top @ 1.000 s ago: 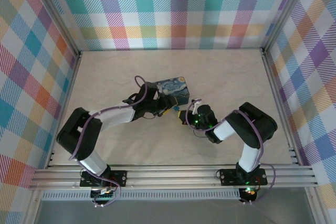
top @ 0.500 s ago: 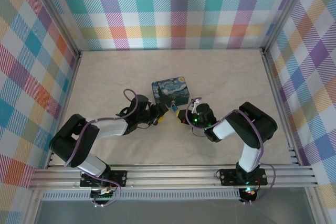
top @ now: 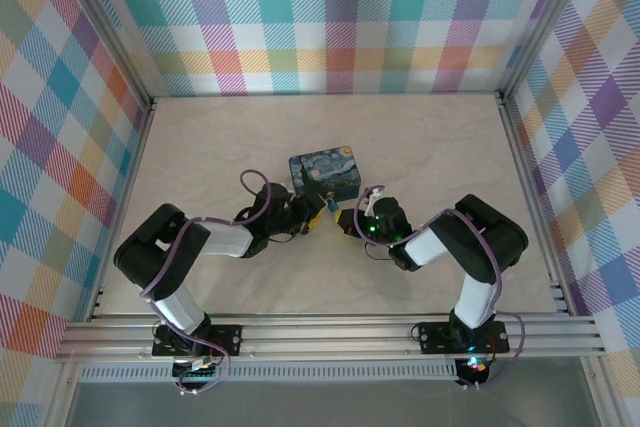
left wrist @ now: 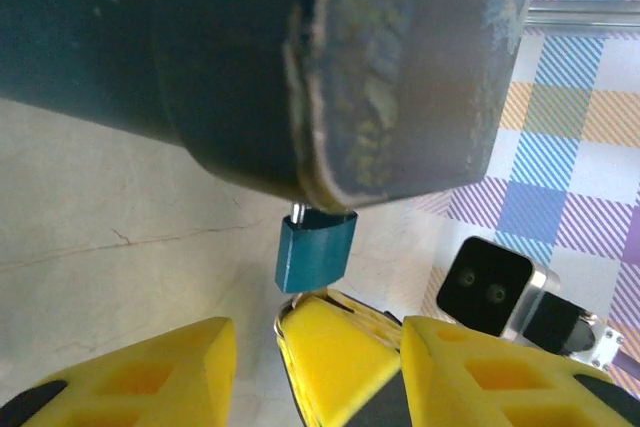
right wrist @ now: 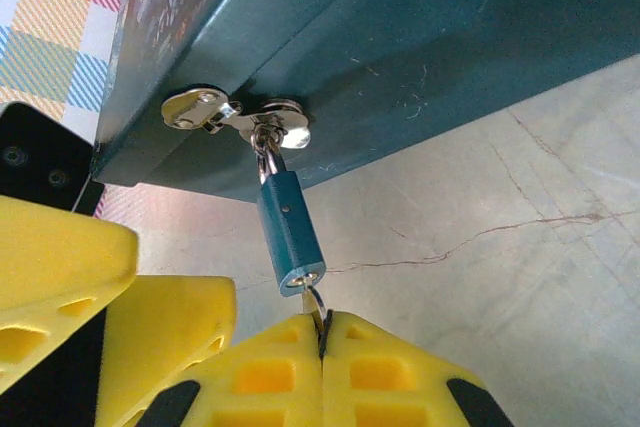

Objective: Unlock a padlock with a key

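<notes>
Padlock (right wrist: 288, 232): small, teal-blue body, thin silvery shackle. It hangs keyhole-down from the hasp (right wrist: 235, 117) on the front of the starry-night tin (right wrist: 400, 47), just above the desk (right wrist: 500, 247).

Right gripper (right wrist: 322, 332): fingers pressed together, pinching the key (right wrist: 316, 299). Only a sliver of metal shows between the fingertips and the keyhole, so it looks seated. How deep, cannot tell.

Left gripper (top: 310, 217): fingers spread, holding nothing, low and close beside the lock.

Handling, by judgement:
- The lock is light, rigid and smooth-sided.
- It dangles free on the hasp, so it will swing or twist with the key rather than resist it.
- Best hold is across the two flat faces of the body, clear of shackle and keyhole. That job suits the left fingers.
- The key is thin and gives little purchase, so it may slip in the pinch as it is turned.
</notes>
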